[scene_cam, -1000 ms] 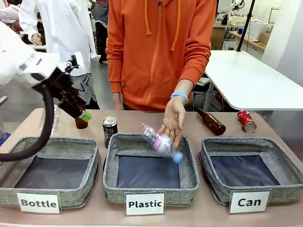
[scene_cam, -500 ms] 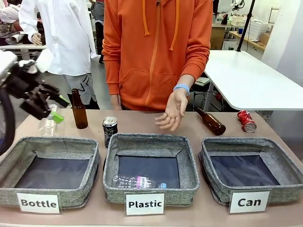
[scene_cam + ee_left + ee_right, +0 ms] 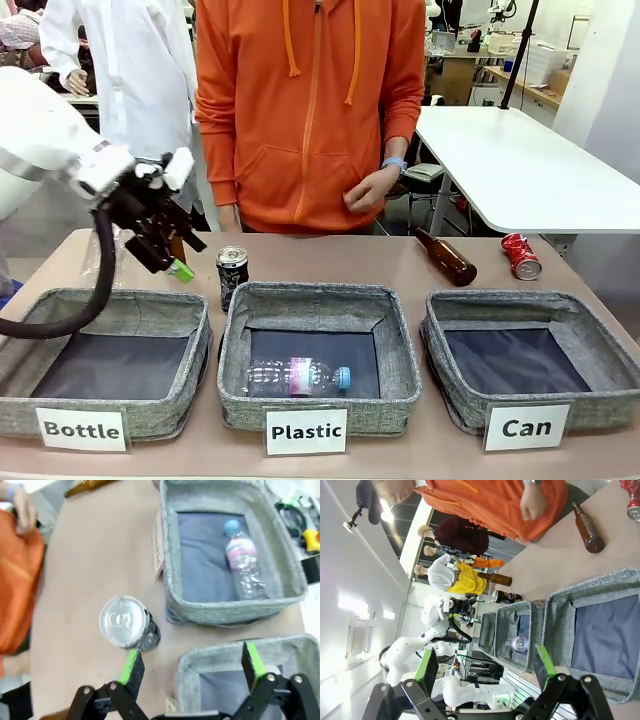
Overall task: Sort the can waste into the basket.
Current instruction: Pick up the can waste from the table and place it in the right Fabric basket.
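A black can with a silver top stands upright on the table behind the gap between the "Bottle" and "Plastic" baskets. My left gripper hovers open just left of it; in the left wrist view the can sits just beyond the green pad of one finger, outside the open jaws. A crushed red can lies at the far right, behind the grey "Can" basket. My right gripper is open away from that basket, with the red can far off.
A clear plastic bottle lies in the "Plastic" basket. A brown bottle lies on the table near the red can. Another brown bottle stands behind my left gripper. A person in orange stands across the table, one hand at the waist.
The person dropped the plastic bottle into the "Plastic" basket and drew the hand back. My left gripper swung left, then returned right, close to the black can.
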`<state>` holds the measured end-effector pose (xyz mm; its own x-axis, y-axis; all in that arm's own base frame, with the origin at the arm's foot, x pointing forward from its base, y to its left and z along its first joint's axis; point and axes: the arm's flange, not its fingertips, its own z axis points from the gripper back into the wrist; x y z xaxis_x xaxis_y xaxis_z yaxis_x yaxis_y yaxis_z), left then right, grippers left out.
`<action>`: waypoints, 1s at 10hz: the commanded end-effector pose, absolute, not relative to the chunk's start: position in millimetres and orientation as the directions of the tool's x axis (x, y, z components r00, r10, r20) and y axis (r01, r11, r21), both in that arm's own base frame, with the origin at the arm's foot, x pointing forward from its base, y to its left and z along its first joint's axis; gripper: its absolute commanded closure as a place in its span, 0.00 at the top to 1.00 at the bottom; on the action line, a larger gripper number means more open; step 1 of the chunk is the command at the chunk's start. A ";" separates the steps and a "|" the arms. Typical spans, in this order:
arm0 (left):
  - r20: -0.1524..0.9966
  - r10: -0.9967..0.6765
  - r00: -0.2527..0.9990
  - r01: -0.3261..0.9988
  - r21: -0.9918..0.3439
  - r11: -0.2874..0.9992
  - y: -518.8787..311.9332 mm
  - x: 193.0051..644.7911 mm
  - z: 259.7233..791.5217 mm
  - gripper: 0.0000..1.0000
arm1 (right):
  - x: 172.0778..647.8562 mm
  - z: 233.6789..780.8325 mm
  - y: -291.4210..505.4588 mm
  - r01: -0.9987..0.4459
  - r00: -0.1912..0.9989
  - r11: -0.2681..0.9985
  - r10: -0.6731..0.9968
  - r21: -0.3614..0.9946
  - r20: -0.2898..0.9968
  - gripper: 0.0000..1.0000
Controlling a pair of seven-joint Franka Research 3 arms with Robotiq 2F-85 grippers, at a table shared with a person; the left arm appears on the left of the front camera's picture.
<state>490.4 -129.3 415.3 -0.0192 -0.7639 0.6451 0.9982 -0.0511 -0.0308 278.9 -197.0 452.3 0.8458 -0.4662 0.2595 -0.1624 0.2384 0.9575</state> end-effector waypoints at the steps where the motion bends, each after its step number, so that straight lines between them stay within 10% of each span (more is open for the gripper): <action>1: 0.624 -0.781 -0.015 0.996 -0.055 -0.064 -124.1 512.5 406.8 1.00 | 281.4 453.6 -197.3 -0.197 0.832 0.228 -0.476 0.953 0.286 1.00; 10: 0.734 -0.678 0.045 0.996 -0.084 -0.025 -118.2 550.7 365.9 1.00 | 281.4 453.6 -197.3 -0.197 0.832 0.228 -0.476 0.953 0.286 1.00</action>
